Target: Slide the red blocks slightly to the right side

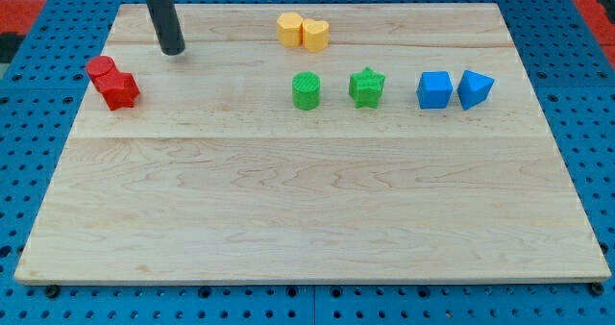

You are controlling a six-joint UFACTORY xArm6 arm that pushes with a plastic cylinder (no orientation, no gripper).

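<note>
Two red blocks touch each other near the board's left edge: a red cylinder (pixel 101 69) and, just below and right of it, a red star-like block (pixel 119 90). My tip (pixel 173 49) rests on the board above and to the right of them, a short gap away, touching neither. The rod rises from the tip toward the view's top.
Two yellow blocks (pixel 290 28) (pixel 315 34) touch at the top middle. A green cylinder (pixel 306 90) and a green star (pixel 366 87) sit mid-board. A blue cube (pixel 434 89) and a blue triangular block (pixel 475 89) sit at the right. The wooden board (pixel 307 210) lies on blue pegboard.
</note>
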